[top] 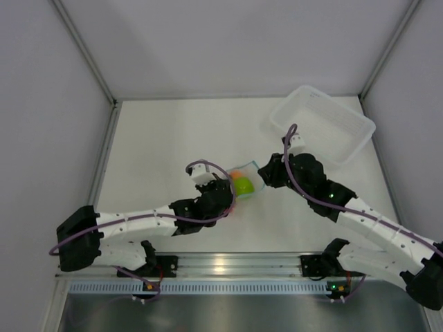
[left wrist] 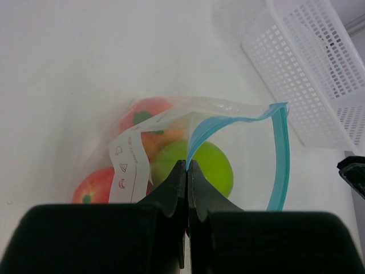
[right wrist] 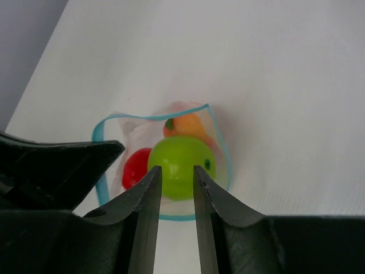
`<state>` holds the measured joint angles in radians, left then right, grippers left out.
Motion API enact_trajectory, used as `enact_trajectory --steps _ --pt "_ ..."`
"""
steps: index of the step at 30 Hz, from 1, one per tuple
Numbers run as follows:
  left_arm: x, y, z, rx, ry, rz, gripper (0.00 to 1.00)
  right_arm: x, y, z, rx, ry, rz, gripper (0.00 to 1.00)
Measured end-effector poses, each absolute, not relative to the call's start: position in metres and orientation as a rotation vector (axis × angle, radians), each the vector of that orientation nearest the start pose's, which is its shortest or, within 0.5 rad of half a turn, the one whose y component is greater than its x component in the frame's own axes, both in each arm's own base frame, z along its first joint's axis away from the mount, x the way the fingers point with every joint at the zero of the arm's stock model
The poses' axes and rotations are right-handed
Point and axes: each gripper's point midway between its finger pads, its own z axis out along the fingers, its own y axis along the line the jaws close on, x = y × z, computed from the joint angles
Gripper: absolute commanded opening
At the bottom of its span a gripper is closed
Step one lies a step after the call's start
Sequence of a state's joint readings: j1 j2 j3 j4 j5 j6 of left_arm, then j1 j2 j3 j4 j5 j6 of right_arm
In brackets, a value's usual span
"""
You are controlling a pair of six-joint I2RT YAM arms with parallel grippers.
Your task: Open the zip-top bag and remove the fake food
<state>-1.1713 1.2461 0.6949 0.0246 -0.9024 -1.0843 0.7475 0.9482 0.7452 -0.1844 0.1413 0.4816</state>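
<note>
1. Two claws meet in the overhead view. The black left claw (top: pixel 227 188) is at one side of the small clear crinkly plastic zip-top bag (top: pixel 250 176) and the black right claw (top: pixel 266 176) is just at the other. A round lime-green plastic fruit (top: pixel 243 185) glows through the film. Well beyond the right claw sits the translucent white rectangular bin (top: pixel 346 146) on the white table (top: pixel 166 138). From up here neither claw's jaws can be read, but the bag's mouth shows between the claws.

2. Left wrist view, and there's the answer: the left claw is clamped tight on the bag's near lip, right where the teal zip strip begins. The mouth gapes ahead of the tips, the strip arcing round to the claw's right. The green fruit lies just past the tips, a round red plastic fruit (left wrist: pixel 91 184) off to the claw's left, and a round orange-peach plastic fruit (left wrist: pixel 162 137) farther ahead. A printed white label hides part of them, and the claw's body blocks the bag's near end.

3. Right wrist view: the right claw's jaws stand partly apart and empty, with the green fruit dead ahead inside the teal ring.
   - My call is that the left claw should hold that lip firm so the mouth is round.
   - The right claw looks to need more spread than the fruit's width. It should go straight through the ring without snagging the strip.
   - It should close across the ball's middle, since a smooth ball will likely squirt out of an off-centre pinch.
   - Whether the tips are already past the strip, I cannot tell.
   - The red fruit is half hidden behind one finger, and the left claw's dark bulk masks that side of the bag.
</note>
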Motion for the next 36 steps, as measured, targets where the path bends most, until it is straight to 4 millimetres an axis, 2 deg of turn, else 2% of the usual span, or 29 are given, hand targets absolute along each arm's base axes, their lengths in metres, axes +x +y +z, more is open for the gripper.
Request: enact_trajectory --steps 3,7,12,15,17,19,26,30,36 --pt "0.242 -0.282 0.164 -0.444 1.884 -0.591 0.0 0.239 0.238 0.218 -0.225 1.999 0.696 0.32" --pt "0.242 -0.284 0.165 -0.454 1.887 -0.609 0.0 0.236 0.251 0.214 -0.258 2.022 0.683 0.42" --pt "0.24 -0.286 0.165 -0.464 1.889 -0.624 0.0 0.238 0.263 0.182 -0.296 2.105 0.621 0.49" --pt "0.24 -0.287 0.165 -0.467 1.892 -0.632 0.0 0.241 0.266 0.167 -0.304 2.14 0.589 0.56" --pt "0.239 -0.288 0.165 -0.468 1.893 -0.636 0.0 0.243 0.27 0.159 -0.308 2.153 0.581 0.64" --pt "0.239 -0.288 0.165 -0.474 1.894 -0.643 0.0 0.245 0.274 0.149 -0.318 2.161 0.581 0.68" --pt "0.237 -0.29 0.161 -0.486 1.907 -0.663 0.0 0.248 0.282 0.121 -0.327 2.204 0.575 0.73" --pt "0.236 -0.29 0.16 -0.492 1.91 -0.67 0.0 0.249 0.284 0.109 -0.324 2.22 0.568 0.83" --pt "0.234 -0.288 0.155 -0.49 1.922 -0.66 0.0 0.253 0.288 0.089 -0.311 2.251 0.541 0.85"
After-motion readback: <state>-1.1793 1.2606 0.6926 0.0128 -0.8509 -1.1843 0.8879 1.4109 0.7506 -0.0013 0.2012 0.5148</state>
